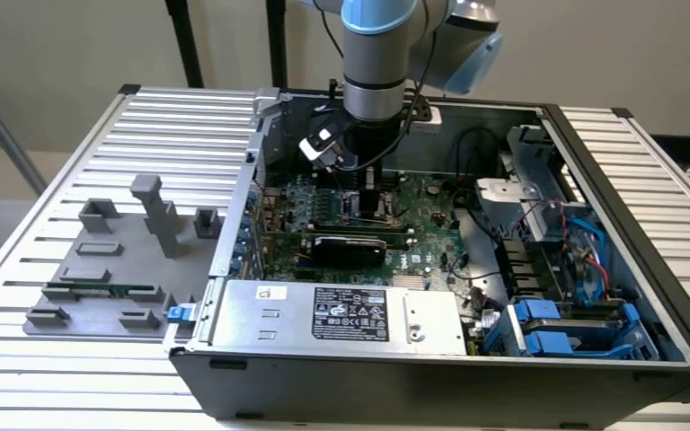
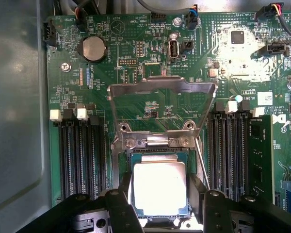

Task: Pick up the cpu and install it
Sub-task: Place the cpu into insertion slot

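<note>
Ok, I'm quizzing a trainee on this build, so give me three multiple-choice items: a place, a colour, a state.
1. Where is the silvery square cpu? A at the dark socket frame; B on the grey rack; C on the power supply.
2. What colour is the flat motherboard? A blue; B green; C red.
3. How is the hinged metal cover plate? A shut; B removed; C raised open.
Key: A, it sits at the socket; B, the board is green; C, the plate stands tilted up off the socket.

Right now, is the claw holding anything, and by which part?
The claw is holding nothing; it is open, with the cpu in its socket between the fingers.
</note>
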You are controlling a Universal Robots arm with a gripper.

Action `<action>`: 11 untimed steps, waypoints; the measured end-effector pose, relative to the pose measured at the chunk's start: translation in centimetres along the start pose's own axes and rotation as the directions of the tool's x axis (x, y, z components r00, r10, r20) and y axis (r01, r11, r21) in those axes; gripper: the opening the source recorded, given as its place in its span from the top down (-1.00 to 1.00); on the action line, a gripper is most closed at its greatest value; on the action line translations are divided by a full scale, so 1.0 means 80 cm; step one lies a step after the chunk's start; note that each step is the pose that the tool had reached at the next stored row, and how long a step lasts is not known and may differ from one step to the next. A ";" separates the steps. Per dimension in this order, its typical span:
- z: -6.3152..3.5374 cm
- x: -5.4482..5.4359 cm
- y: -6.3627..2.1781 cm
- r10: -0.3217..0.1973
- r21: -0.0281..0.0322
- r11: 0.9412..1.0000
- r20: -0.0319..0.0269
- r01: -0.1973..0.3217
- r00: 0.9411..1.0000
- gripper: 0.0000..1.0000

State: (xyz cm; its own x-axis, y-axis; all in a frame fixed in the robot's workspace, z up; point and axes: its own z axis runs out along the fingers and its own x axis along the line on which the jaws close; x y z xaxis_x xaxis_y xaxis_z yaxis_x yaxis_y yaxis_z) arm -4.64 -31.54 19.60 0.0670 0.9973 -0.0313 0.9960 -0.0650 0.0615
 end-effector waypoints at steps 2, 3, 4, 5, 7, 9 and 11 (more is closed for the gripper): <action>0.000 0.000 0.000 0.002 0.000 1.000 0.000 -0.002 1.000 -0.10; 0.000 0.000 0.000 0.003 0.000 1.000 0.000 -0.003 1.000 -0.10; 0.000 0.000 0.000 0.004 0.000 1.000 0.000 -0.004 1.000 -0.10; 0.000 0.000 0.000 0.005 0.000 1.000 0.000 -0.005 1.000 -0.10; 0.001 0.000 0.000 0.005 0.000 1.000 0.000 -0.005 1.000 -0.10; 0.001 0.001 0.000 0.006 0.000 1.000 0.000 -0.006 1.000 -0.10; 0.001 0.001 0.000 0.007 0.000 1.000 0.001 -0.007 1.000 -0.10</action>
State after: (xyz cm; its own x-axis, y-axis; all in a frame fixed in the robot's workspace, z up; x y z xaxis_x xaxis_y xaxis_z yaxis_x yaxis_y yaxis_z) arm -4.64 -31.49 19.54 0.0735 0.9968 -0.0315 0.9955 -0.0715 0.0616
